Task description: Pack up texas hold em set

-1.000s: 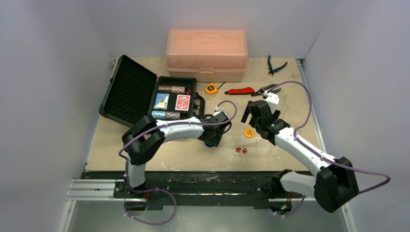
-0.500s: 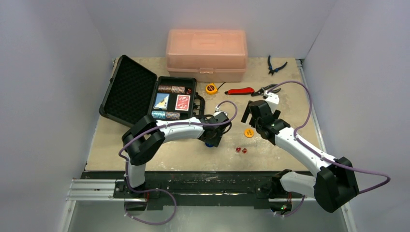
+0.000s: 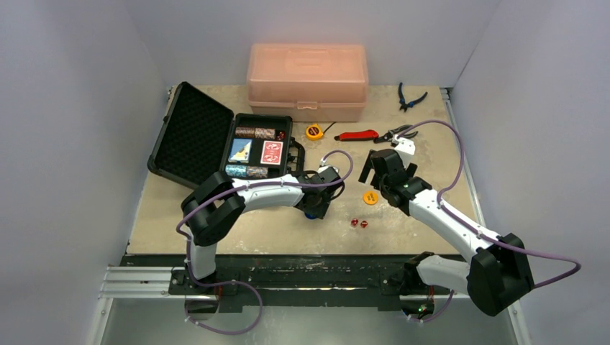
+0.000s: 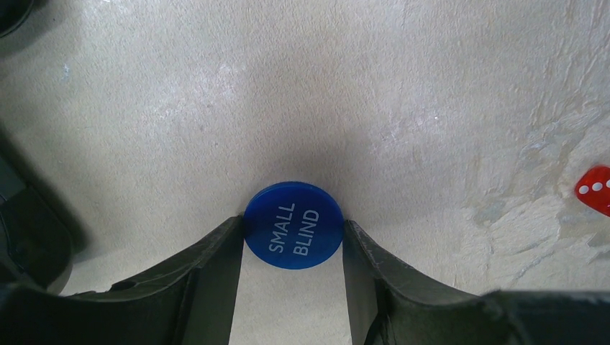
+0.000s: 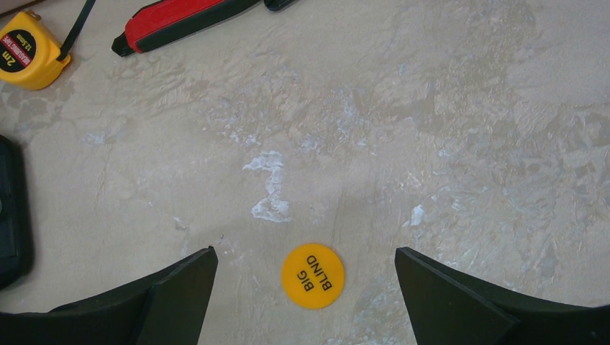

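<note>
- Pale grey walls close in a worn beige tabletop [image 3: 424, 154] on three sides.
- Toward the far left corner lies the black briefcase [image 3: 262, 117]. Its foam-lined lid [image 3: 190, 136] is thrown open toward the left edge.
- Inside the case, chip stacks [image 3: 255, 133] lie in a row along the far side, with a second row along the near side. The blue card deck [image 3: 240, 150] and the red card deck [image 3: 271, 152] sit side by side between the rows.
- The left gripper [image 4: 293, 231] is near the middle of the tabletop, just right of the case. Its two fingers [image 4: 216, 266] press against opposite edges of the blue disc [image 4: 293, 215], pinching it. The disc reads SMALL BLIND and lies flat on the surface.
- The right gripper [image 5: 306, 253] is spread wide. The yellow disc [image 5: 312, 275], marked BIG BLIND, lies flat on the tabletop, below and nearer than its two raised fingers, and touches neither.
- Two red dice [image 3: 358, 223] lie close together toward the near edge, between the two arms.
- A translucent pink box [image 3: 308, 80] stands closed against the middle of the far edge.
- A yellow tape measure [image 5: 27, 50] and a red-handled tool [image 5: 180, 20] lie just in front of the box.
- Blue-handled pliers [image 3: 410, 97] lie by the far right corner.
</note>
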Robot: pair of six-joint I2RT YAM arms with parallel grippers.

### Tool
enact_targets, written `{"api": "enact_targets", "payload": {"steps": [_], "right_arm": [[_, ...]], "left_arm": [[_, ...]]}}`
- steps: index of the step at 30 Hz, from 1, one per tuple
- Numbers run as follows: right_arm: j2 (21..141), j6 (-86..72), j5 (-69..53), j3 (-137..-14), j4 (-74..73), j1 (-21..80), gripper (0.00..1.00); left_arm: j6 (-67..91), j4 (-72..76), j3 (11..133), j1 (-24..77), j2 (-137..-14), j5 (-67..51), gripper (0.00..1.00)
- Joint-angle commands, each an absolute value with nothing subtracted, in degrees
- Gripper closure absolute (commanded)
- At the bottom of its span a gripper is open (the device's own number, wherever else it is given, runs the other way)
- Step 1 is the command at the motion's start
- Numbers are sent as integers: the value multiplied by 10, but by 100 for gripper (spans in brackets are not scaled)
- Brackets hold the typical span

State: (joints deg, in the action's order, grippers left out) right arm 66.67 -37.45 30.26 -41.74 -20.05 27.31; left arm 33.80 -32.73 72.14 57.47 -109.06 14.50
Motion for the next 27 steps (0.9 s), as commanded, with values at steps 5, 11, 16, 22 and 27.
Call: {"api": "enact_targets", "payload": {"steps": [5, 11, 16, 22, 27], "right_arm": [[655, -368, 301, -417, -182, 271, 1], [656, -369, 300, -415, -181, 269, 1], [654, -367, 296, -416, -180, 270, 1], [651, -367, 295, -415, -181, 269, 1], [651, -367, 295, -414, -181, 269, 1]], "left_arm": [[328, -351, 725, 578, -1062, 162, 67], [330, -359, 729, 578, -1050, 163, 67], [330, -366, 734, 578, -1039, 167, 67], [330, -372, 734, 578, -1026, 171, 68], [328, -381, 734, 578, -1018, 183, 68]]}}
